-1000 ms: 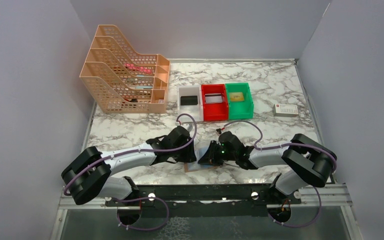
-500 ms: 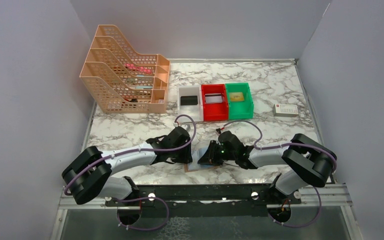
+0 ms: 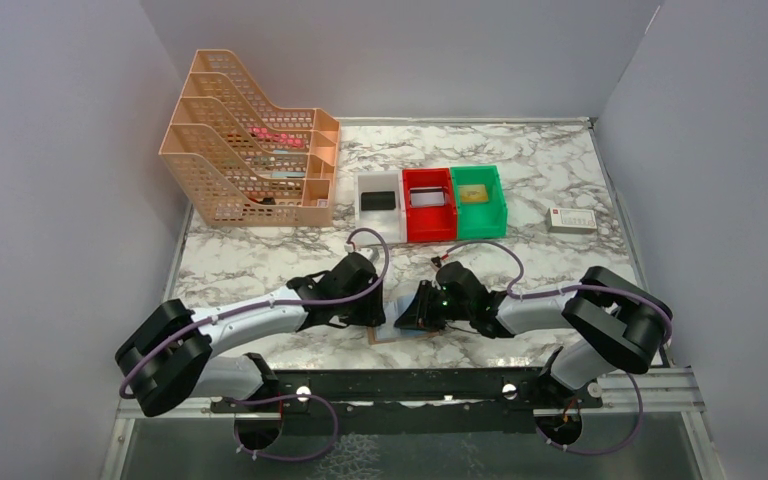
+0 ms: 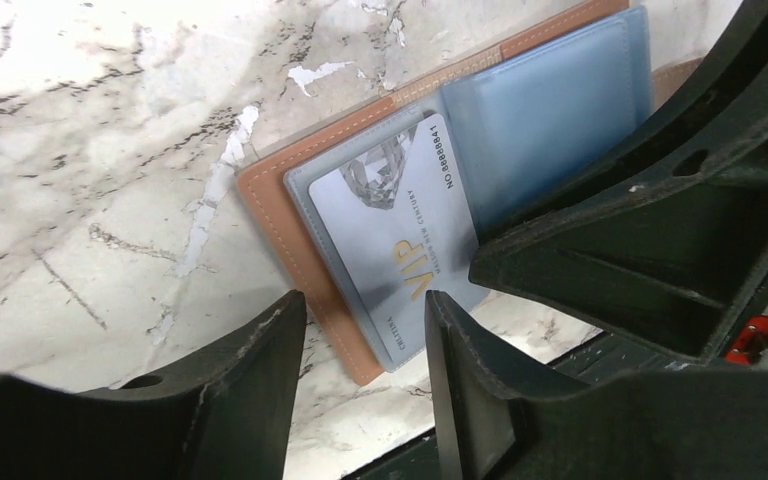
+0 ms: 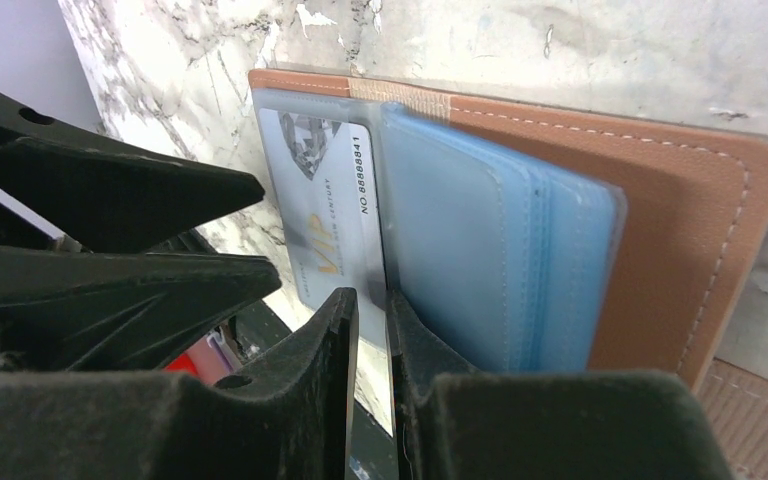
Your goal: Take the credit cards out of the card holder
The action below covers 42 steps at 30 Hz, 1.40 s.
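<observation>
extraction step in hand: the holder (image 5: 680,200) lies spread flat on the marble (image 4: 80,150), right below both grippers, which face each other across it. left gripper (image 4: 363,320) hovers with its fingers parted to a middling gap and nothing between them. through that gap you see the card (image 4: 400,235), just ahead of and beneath the fingertips. right gripper (image 5: 370,305) is down at the holder's edge with only a thin slit between its fingers, tips sitting right where the card's side meets the stack of blue leaves (image 5: 480,250). is it nipping a leaf? cannot tell, the tips hide the contact.

my read: at least one card sits in the holder and it is not out yet. the next move calls for the right gripper to pin or lift the leaves aside while the left closes on the card's near edge and slides it out along the pocket, toward itself rather than straight up. tight quarters, the two grippers almost touching, so small moves only.

now the look of it: tan leather outside with pale stitching, and soft blue see-through leaves fanned beyond the right fingertips. the silvery card, marked "vip" in gold with a printed number, is tucked under clear plastic. thin and slick, i'd say, and hard to pinch.
</observation>
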Available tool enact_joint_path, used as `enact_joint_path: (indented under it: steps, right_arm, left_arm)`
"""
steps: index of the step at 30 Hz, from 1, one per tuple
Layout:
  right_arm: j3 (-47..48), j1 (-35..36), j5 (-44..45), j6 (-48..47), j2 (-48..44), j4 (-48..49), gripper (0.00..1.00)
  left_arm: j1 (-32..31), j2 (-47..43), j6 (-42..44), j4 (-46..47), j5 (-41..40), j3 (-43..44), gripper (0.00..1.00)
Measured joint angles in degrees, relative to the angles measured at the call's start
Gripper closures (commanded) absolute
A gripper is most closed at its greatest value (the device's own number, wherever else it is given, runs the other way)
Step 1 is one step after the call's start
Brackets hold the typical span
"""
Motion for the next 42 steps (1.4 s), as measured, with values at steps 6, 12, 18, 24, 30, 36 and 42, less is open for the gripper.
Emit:
enact_joint_path:
  steps: [6, 12, 18, 24, 30, 36, 42]
  right_arm:
    - [0.0, 0.0, 0.0, 0.0, 0.0, 0.0, 0.77]
    - [0.0, 0.0, 0.0, 0.0, 0.0, 0.0, 0.77]
    - [0.0, 0.0, 0.0, 0.0, 0.0, 0.0, 0.77]
    - [0.0, 0.0, 0.0, 0.0, 0.0, 0.0, 0.77]
    - [0.0, 0.0, 0.0, 0.0, 0.0, 0.0, 0.77]
    - [0.0, -0.2, -0.6, 0.3, 0.0, 0.0, 0.74]
    - [-1.3, -0.8, -1.9, 2.0, 0.0, 2.2, 0.71]
  left_arm:
    - [0.0, -2.3, 0.0, -0.9, -0.7, 0.0, 0.49]
    - [0.0, -2.2, -0.1, 0.7, 0.3, 0.0, 0.51]
    - [0.0, -1.8, -0.2, 4.4, 2.5, -0.7, 0.52]
    - [0.0, 0.7, -0.5, 4.6, 2.9, -0.8, 0.54]
    - [0.0, 1.5, -0.5, 4.7, 2.8, -0.8, 0.61]
    - [0.7, 1.9, -0.4, 6.2, 2.4, -1.7, 0.74]
    - [0.9, 2.0, -0.5, 7.9, 1.8, -2.7, 0.84]
